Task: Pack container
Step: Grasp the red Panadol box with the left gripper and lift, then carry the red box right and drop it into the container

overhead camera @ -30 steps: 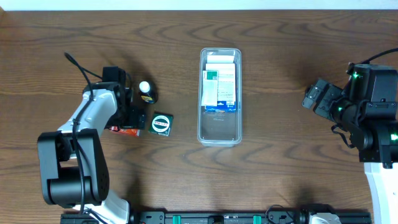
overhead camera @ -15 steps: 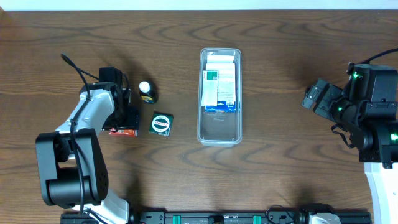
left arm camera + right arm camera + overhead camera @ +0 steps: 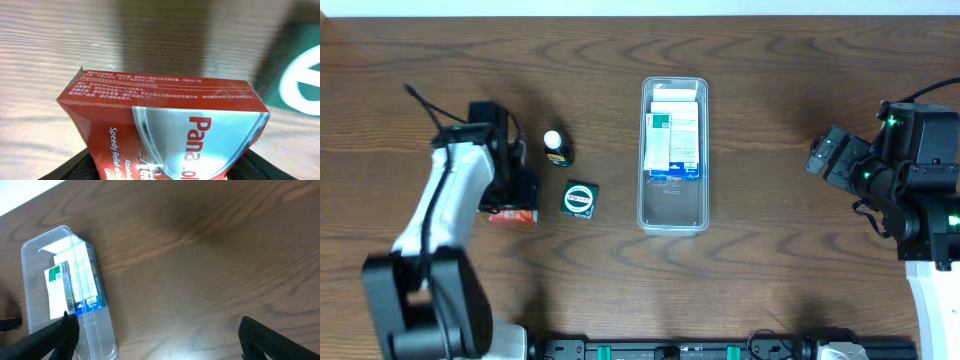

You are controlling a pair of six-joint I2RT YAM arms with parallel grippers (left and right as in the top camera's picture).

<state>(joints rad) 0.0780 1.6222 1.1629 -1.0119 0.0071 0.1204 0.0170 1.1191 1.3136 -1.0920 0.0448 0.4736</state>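
Note:
The clear container (image 3: 672,208) lies lengthwise at the table's middle, with white, green and blue boxes (image 3: 672,140) in its far half. It also shows in the right wrist view (image 3: 97,330). My left gripper (image 3: 517,192) is shut on a red Panadol box (image 3: 513,214), at the left. In the left wrist view the red box (image 3: 165,120) fills the space between the fingers (image 3: 160,172). My right gripper (image 3: 817,158) is open and empty, at the far right, well away from the container; its fingers (image 3: 165,340) frame bare wood.
A dark green box with a white ring (image 3: 580,199) lies just right of the red box and shows in the left wrist view (image 3: 300,75). A small dark bottle with a white cap (image 3: 556,147) stands behind it.
My left gripper has shifted a little to the left, and the red box has moved left with it. The right arm has not moved.

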